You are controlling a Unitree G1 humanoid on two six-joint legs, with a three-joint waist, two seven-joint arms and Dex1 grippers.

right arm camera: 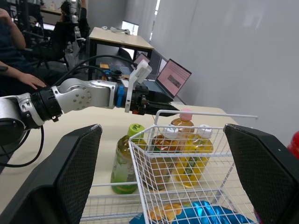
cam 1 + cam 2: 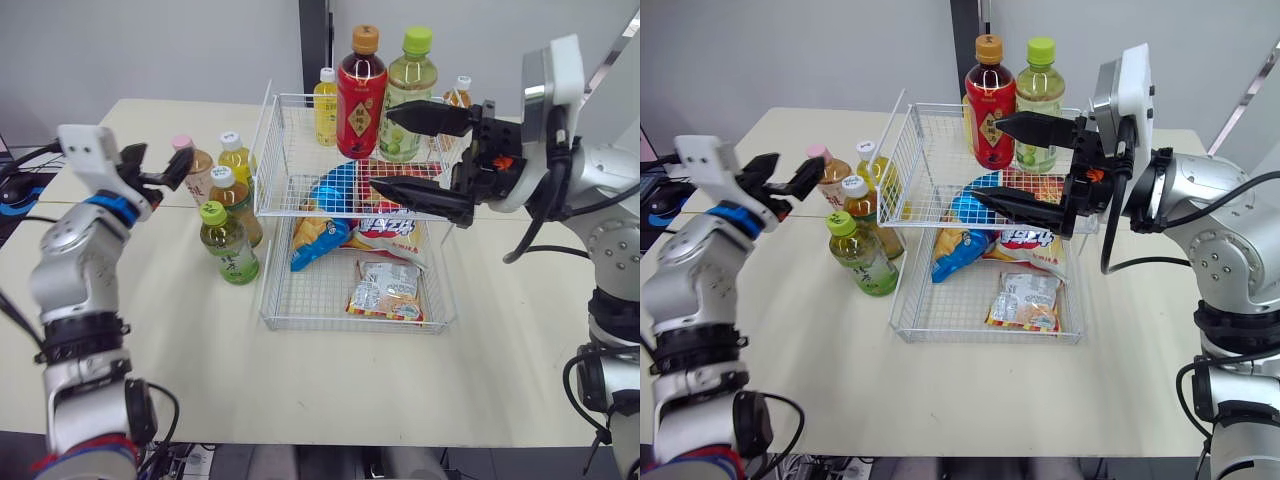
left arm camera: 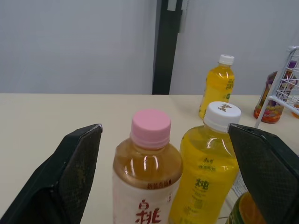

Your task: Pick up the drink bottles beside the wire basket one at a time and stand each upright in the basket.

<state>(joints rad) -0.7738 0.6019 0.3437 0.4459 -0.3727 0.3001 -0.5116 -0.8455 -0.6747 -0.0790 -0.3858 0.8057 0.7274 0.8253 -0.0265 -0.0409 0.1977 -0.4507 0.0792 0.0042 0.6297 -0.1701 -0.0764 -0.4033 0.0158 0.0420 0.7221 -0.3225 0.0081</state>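
Notably, snack bags litter the wire basket near the spread right tool.

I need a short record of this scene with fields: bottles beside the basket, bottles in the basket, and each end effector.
beside basket: four upright bottles left of the wire basket: pink-cap bottle, yellow bottle, brown bottle, green-cap bottle
in basket: red bottle and tall green bottle upright in the upper tier; snack bags below
left end effector: open, facing the pink-cap bottle, not gripping it
right end effector: open, empty, above the basket
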